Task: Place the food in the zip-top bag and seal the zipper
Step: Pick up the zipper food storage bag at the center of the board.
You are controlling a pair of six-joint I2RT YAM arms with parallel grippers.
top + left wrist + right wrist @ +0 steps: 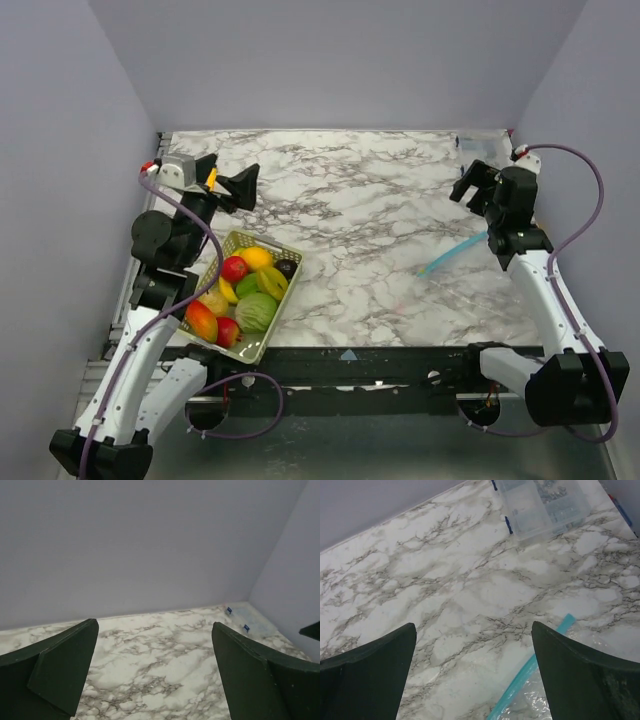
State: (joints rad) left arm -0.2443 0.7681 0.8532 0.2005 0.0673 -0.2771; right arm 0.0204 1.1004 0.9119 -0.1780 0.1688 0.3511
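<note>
The food (257,311), glossy red, yellow, green and orange toy fruits, lies heaped in a pale green mesh basket (251,352) at the near left of the marble table. My left gripper (228,180) (155,625) hangs open above and just beyond the basket, holding nothing. Over at the right lies the zip-top bag (542,704), clear and flat, with its light-blue zipper (455,254) (529,679) running diagonally. My right gripper (471,186) (474,626) hovers open above the bag's far edge, also holding nothing. In the top view the right arm covers only the right end of the bag.
A clear plastic box (540,505) (481,148) sits in the far right corner of the table. Plain walls close in the table on the left, back and right. A black rail (380,360) runs along the near edge between the arm bases.
</note>
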